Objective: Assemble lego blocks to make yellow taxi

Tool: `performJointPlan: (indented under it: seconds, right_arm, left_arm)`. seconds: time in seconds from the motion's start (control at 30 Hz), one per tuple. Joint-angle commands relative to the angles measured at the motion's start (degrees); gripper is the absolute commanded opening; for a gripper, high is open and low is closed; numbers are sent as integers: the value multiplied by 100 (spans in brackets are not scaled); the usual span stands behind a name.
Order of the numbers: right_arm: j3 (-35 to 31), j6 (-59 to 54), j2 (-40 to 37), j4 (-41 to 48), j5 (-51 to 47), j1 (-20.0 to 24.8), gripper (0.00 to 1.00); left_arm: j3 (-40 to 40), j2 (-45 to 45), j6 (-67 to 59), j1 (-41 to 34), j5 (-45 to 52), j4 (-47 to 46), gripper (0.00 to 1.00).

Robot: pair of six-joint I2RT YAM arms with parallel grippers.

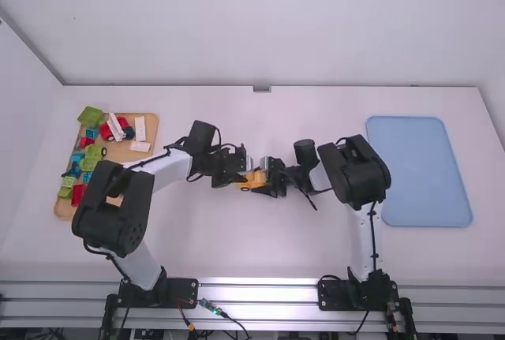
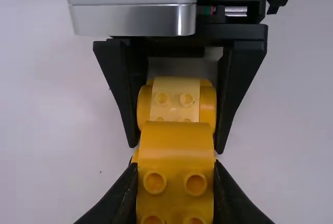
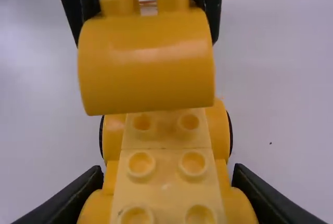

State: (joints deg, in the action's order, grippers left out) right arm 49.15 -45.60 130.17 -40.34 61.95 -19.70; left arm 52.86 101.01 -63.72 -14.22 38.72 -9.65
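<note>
Near the table's middle, my left gripper and right gripper face each other at the yellow car base. In the left wrist view my left gripper is shut on a yellow rounded block. That block, also in the right wrist view, hangs over the far end of the base, its studs facing the left gripper. My right gripper is part open around the wheeled base, pale studs up. Whether block and base touch, I cannot tell.
A wooden tray of red, green, blue and white blocks stands at the left, beside the left arm. On the right, past the right arm, lies a blue tray.
</note>
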Motion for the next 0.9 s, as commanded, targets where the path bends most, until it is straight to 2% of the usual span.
performJointPlan:
  seconds: [0.0,0.07,0.3,0.53,0.63,0.7,0.87]
  right_arm:
    - [-70,-96,63,-52,-28,15,68]
    - [-146,-90,61,-203,-28,15,71]
    - [-299,120,61,-590,-4,98,72]
    - [-278,122,63,-557,13,103,61]
    - [-254,122,63,-520,15,72,59]
    - [-273,122,63,-557,-11,46,54]
    - [-256,122,61,-529,-9,55,51]
  left_arm:
    - [96,-159,153,-127,68,22,2]
    - [90,-159,138,-195,70,52,2]
    - [142,-159,411,-466,-538,72,2]
    - [162,-159,400,-487,-525,170,2]
    - [162,-159,433,-487,-522,186,2]
    - [162,-159,435,-487,-535,221,2]
    - [162,-159,544,-487,-522,273,2]
